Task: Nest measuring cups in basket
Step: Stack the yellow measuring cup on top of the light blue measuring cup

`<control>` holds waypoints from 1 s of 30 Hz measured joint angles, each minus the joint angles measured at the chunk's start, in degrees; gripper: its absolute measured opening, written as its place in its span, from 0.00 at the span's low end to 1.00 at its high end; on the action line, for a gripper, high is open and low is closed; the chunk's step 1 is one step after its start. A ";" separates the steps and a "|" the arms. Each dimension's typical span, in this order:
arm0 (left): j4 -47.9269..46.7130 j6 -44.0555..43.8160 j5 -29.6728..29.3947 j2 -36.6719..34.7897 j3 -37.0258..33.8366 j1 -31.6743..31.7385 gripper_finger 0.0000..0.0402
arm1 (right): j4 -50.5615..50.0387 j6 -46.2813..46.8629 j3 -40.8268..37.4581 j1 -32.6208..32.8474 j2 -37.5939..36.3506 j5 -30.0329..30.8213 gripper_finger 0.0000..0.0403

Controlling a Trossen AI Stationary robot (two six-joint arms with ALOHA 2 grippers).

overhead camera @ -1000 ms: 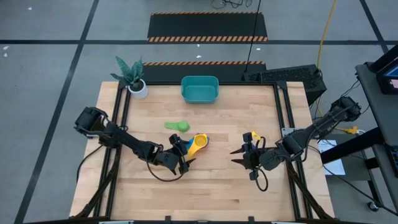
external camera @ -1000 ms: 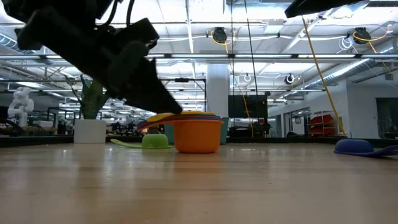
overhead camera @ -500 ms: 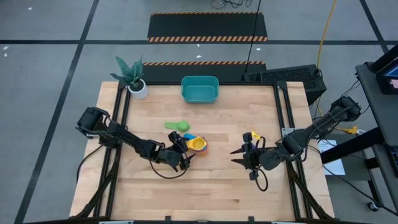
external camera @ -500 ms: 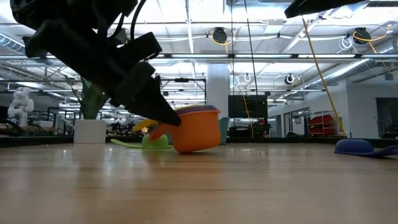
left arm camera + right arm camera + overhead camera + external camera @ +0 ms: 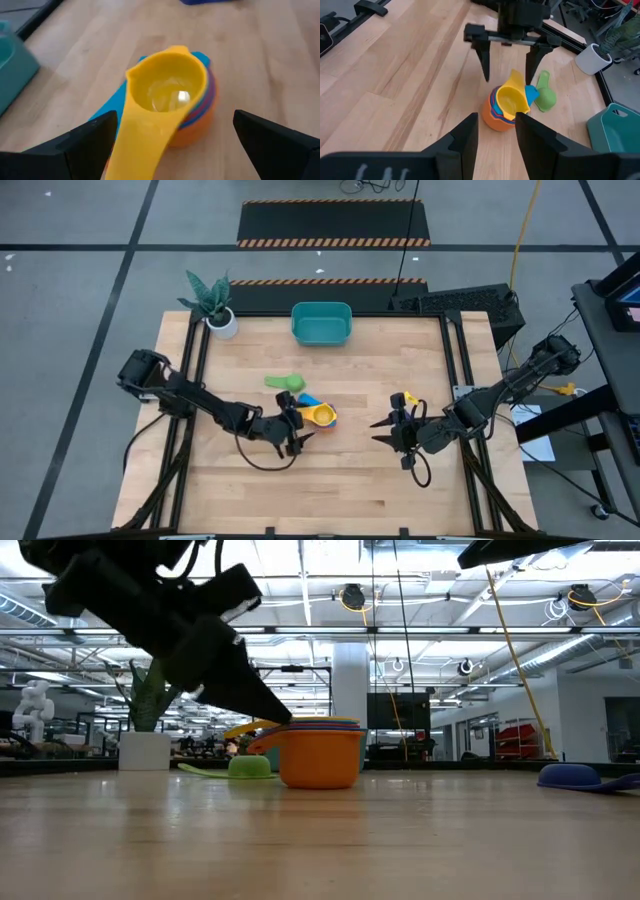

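A nested stack of measuring cups stands mid-table: orange outermost, red and blue rims within, yellow on top, handles pointing at my left gripper. The stack rests flat on its orange base. My left gripper is open, with a finger on either side of the handles. The green cup lies alone just beyond the stack. A navy cup lies on the table to the right. The teal basket sits at the far edge. My right gripper waits open, right of the stack. My left gripper comes at the stack slanting down from the table's near-left, its open fingers straddling the yellow handle. In the low view a fingertip shows against the handles, but I cannot tell whether it touches them.
A white plant pot stands at the far-left corner. Dark frame rails run along the table's left and right sides. Bare wood lies between the stack and the basket, and along the near edge.
Half a second ago the stack was tipped on its base with my left gripper low against its handle side. It now stands flat again, and my left gripper has risen slightly. My right arm has kept still.
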 joint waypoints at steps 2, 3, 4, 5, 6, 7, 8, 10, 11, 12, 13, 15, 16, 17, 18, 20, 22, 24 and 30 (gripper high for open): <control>-2.26 3.07 2.51 -2.40 0.00 0.57 0.99 | 0.02 0.02 0.00 0.00 0.00 0.01 0.31; -3.61 4.63 3.49 -3.72 0.10 0.97 0.99 | 0.01 0.02 -0.02 0.00 0.00 0.01 0.31; -5.24 6.04 4.53 -5.16 0.15 1.46 0.99 | 0.04 0.02 -0.02 0.00 0.00 0.01 0.31; -7.03 7.28 5.56 -6.47 0.15 2.08 0.99 | 0.02 0.02 -0.02 0.00 0.00 0.01 0.31; -8.23 8.36 6.98 -7.40 0.15 2.93 0.99 | 0.02 0.02 -0.02 0.02 0.00 0.01 0.31; -9.37 9.35 8.82 -8.08 0.21 4.00 0.99 | 0.06 0.02 -0.02 0.02 0.00 0.01 0.31; -11.02 10.07 10.73 -8.52 0.24 5.14 0.99 | 0.14 -0.01 -0.02 0.02 0.00 0.01 0.31; -12.62 10.91 14.88 -8.51 0.15 7.41 0.99 | 0.65 -0.07 -0.04 0.02 0.00 -0.01 0.31; -12.32 11.68 16.37 -7.91 0.15 8.22 0.99 | 0.92 -0.07 -0.04 0.02 0.00 -0.01 0.31; -12.02 12.64 17.57 -7.35 0.17 8.79 0.99 | 0.84 -0.11 -0.04 0.02 0.00 -0.02 0.31; -12.24 13.91 18.34 -6.86 0.17 9.22 0.99 | 0.84 -0.11 -0.04 0.02 0.00 -0.05 0.31; -12.06 15.55 18.44 -6.09 0.13 9.61 0.99 | 0.77 -0.12 -0.04 0.02 0.00 -0.44 0.31; -11.51 16.17 18.39 -6.00 0.13 9.93 0.99 | 0.81 -0.12 -0.04 0.02 0.00 -1.16 0.31; -11.25 16.72 18.37 -6.00 0.13 10.25 0.99 | 0.82 -0.14 -0.04 0.02 0.00 -1.54 0.31; -10.60 17.31 18.35 -6.00 0.13 10.51 0.99 | 0.77 -0.15 -0.04 0.02 0.00 -1.71 0.31; -9.85 18.51 18.85 -6.00 0.13 11.25 0.99 | 0.79 -0.29 -0.04 0.02 0.00 -1.73 0.31; -9.81 19.69 21.09 -6.00 0.13 12.35 0.99 | 0.79 -0.36 -0.04 0.02 0.00 -1.71 0.31; -10.26 21.25 24.05 -6.00 0.15 13.73 0.99 | 0.76 -0.37 -0.04 0.02 0.00 -1.73 0.31; -11.00 26.18 30.53 -6.00 0.15 17.90 0.99 | 0.81 -0.37 -0.04 0.02 0.00 -1.72 0.31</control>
